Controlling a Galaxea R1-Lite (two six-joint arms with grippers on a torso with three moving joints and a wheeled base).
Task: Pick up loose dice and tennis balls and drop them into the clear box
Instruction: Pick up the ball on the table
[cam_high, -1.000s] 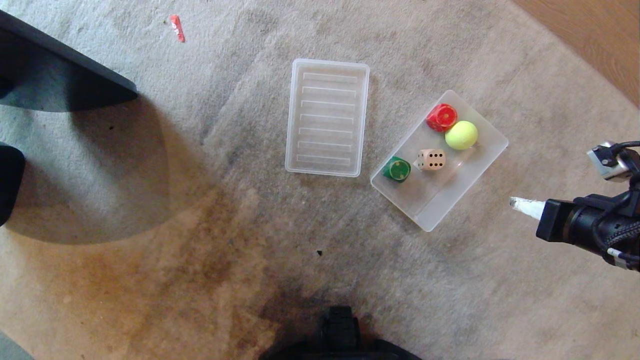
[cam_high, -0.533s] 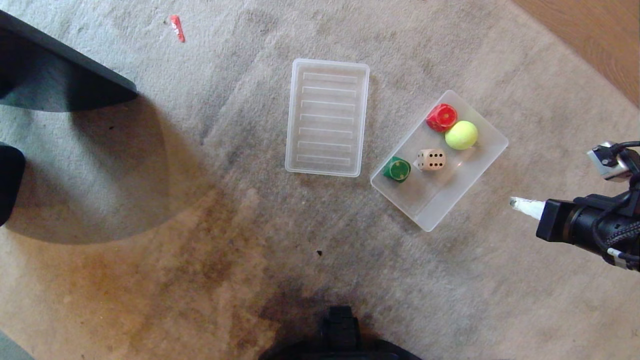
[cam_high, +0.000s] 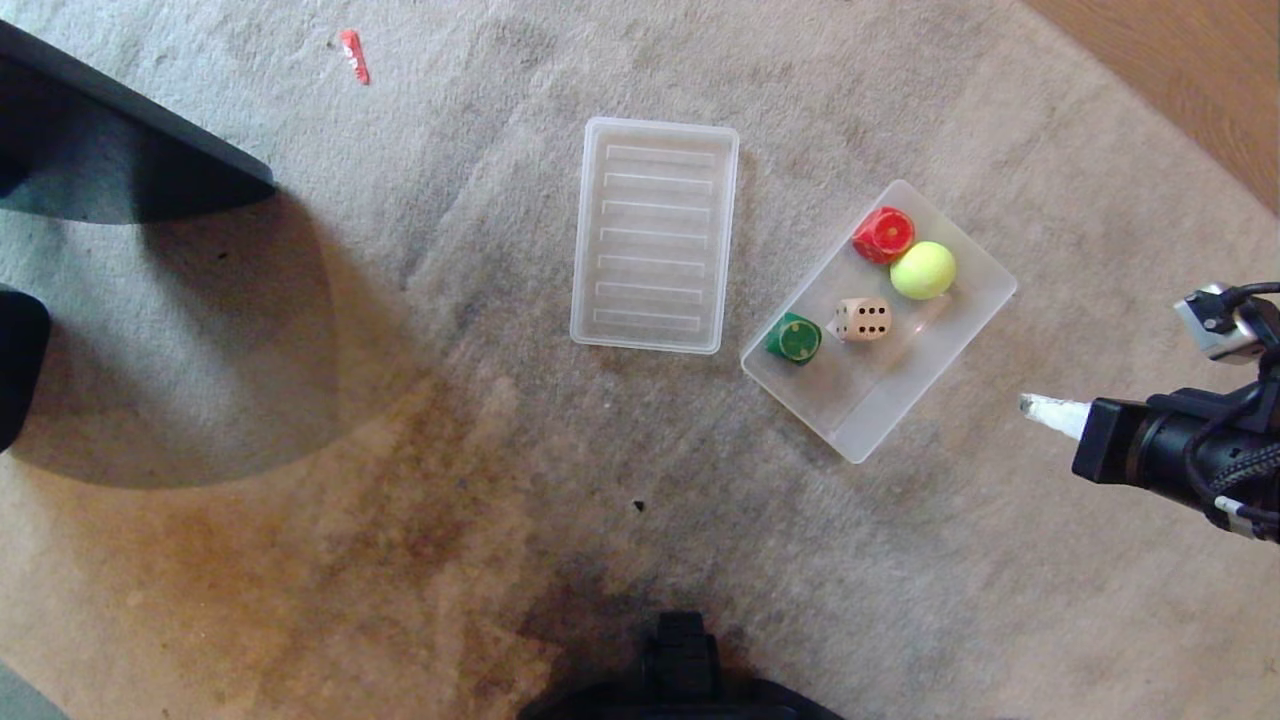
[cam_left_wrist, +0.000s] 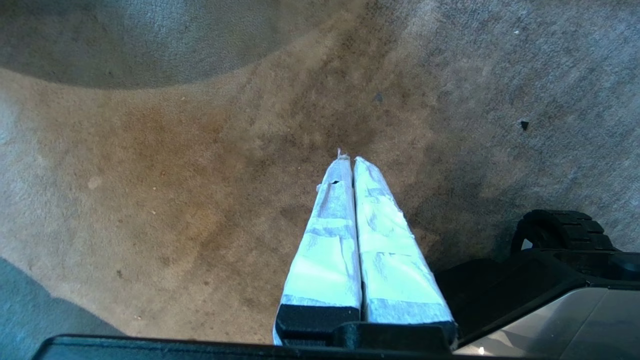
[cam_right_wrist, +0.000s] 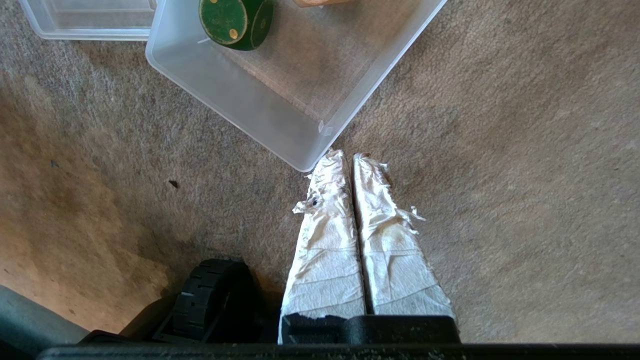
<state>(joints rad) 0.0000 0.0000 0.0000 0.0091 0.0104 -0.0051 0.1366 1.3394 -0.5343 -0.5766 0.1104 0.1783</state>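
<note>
Nothing has moved: your right gripper (cam_right_wrist: 350, 157) stays pressed together beside the clear box (cam_high: 960, 330) (left gripper (cam_left_wrist: 348, 161), together too, shows only on its wrist camera).

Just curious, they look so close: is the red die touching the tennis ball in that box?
Cannot tell. In the head view the red die and tennis ball meet edge to edge in the clear box, without a visible gap.

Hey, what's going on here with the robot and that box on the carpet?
Nothing is being handled. The clear plastic box sits on the carpet holding a beige wooden die, a yellow-green tennis ball, a red die and a green die. Its ribbed translucent lid lies beside it. The right gripper hangs shut and empty off the box's near corner; the left gripper is shut over bare carpet.
</note>
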